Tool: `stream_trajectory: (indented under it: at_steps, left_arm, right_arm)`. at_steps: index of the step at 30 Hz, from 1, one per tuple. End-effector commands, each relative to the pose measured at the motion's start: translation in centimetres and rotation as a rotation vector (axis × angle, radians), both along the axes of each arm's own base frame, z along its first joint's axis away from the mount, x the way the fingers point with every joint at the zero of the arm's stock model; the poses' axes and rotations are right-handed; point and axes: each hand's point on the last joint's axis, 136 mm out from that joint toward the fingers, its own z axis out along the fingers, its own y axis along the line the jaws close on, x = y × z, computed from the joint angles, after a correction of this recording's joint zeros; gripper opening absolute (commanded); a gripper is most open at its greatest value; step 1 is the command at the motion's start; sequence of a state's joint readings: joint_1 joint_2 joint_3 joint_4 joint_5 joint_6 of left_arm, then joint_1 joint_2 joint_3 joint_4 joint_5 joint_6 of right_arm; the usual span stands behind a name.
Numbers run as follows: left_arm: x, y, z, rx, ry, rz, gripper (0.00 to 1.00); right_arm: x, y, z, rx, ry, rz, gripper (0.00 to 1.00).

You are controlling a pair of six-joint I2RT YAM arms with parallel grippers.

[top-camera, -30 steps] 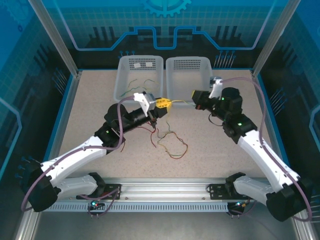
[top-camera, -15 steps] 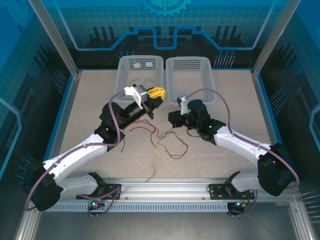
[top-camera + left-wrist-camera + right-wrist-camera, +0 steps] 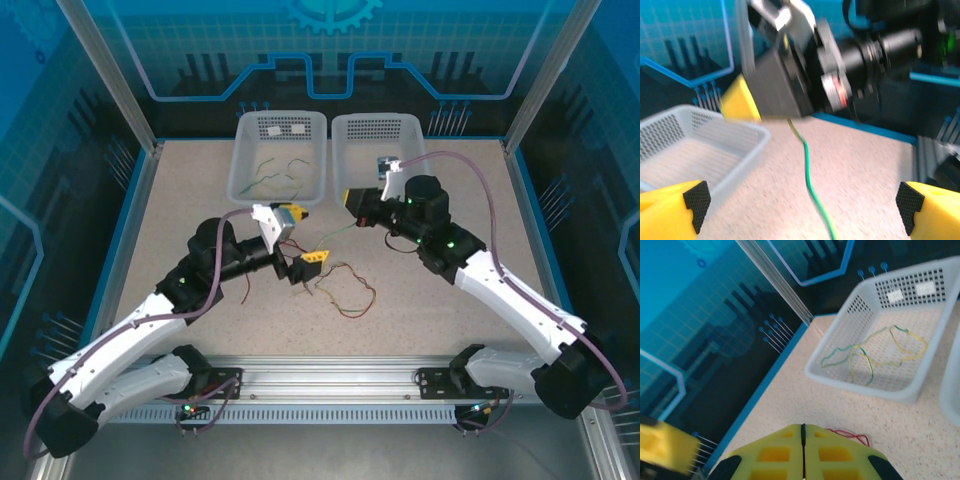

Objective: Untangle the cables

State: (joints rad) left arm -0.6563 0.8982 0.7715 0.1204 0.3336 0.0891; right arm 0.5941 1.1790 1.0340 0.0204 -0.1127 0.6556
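– Top external view: what's the biggest thing?
– A speckled beige table (image 3: 180, 200). Two white perforated plastic baskets stand side by side at its far edge, the left basket (image 3: 241, 160) and the right basket (image 3: 375, 128).
– And the arms?
– Both reach toward the middle. The left gripper (image 3: 308, 266) hangs high over the table. In the left wrist view its black-tipped yellow fingers (image 3: 670, 215) stand wide apart, touching nothing. The right gripper (image 3: 352, 200) sits just in front of the right basket's near left corner, its yellow fingers (image 3: 775, 455) pressed together.
– Is it holding anything?
– Yes, a thin green-yellow cable (image 3: 807, 185) is pinched in it and dangles down toward the table between the two grippers.
– Where are the other cables?
– A loose tangle of red and yellow-green cables (image 3: 345, 298) lies on the table, just right of the left gripper. A few more yellow-green cables (image 3: 870, 352) lie inside the left basket.
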Motion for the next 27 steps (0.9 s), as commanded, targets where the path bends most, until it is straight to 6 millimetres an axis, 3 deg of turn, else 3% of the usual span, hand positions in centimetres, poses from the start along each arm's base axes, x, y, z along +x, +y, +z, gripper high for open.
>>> stream_trajectory:
  at_steps: [1, 5, 7, 8, 9, 10, 12, 13, 19, 24, 27]
  left_arm:
    - [-2.3, -0.3, -1.4, 0.038, 0.037, -0.112, 0.99]
    - [-1.2, -0.2, -3.0, 0.101, 0.065, -0.07, 0.99]
    - [-0.9, -0.3, -3.3, 0.114, 0.054, -0.062, 0.74]
    - [-0.7, -0.3, -3.2, 0.11, 0.046, -0.056, 0.47]
    - [-0.5, -0.2, -3.0, 0.095, 0.037, -0.037, 0.26]
    - [-0.2, 0.0, -2.6, 0.08, 0.028, -0.021, 0.14]
    - [-0.1, 0.1, -1.7, 0.043, -0.006, -0.008, 0.04]
    - [0.0, 0.1, -1.3, 0.024, -0.015, 0.0, 0.0]
    - [0.7, 0.5, 2.3, -0.126, -0.084, 0.048, 0.0]
    - [1.7, 1.8, 5.9, -0.325, -0.167, 0.134, 0.0]
    - [2.2, 1.5, 6.8, -0.375, -0.184, 0.129, 0.0]
  right_arm:
    - [-0.1, -0.9, 2.4, 0.028, -0.024, -0.025, 0.0]
    - [-0.6, -0.7, 4.3, 0.064, -0.052, -0.008, 0.0]
    - [-0.8, -0.9, 4.9, 0.073, -0.068, -0.015, 0.0]
    - [-0.8, -1.2, 5.0, 0.073, -0.071, -0.025, 0.0]
    - [-0.8, -1.4, 4.8, 0.065, -0.072, -0.036, 0.0]
    - [-0.7, -1.6, 4.7, 0.054, -0.072, -0.047, 0.0]
    - [-0.5, -2.0, 3.9, 0.027, -0.058, -0.073, 0.0]
    - [-0.4, -2.1, 3.3, 0.016, -0.052, -0.08, 0.0]
    - [0.9, -1.3, -1.5, -0.05, 0.026, -0.089, 0.0]
    - [0.9, 2.7, -7.1, -0.11, 0.114, -0.001, 0.0]
    - [0.6, 5.1, -9.5, -0.114, 0.159, 0.04, 0.0]
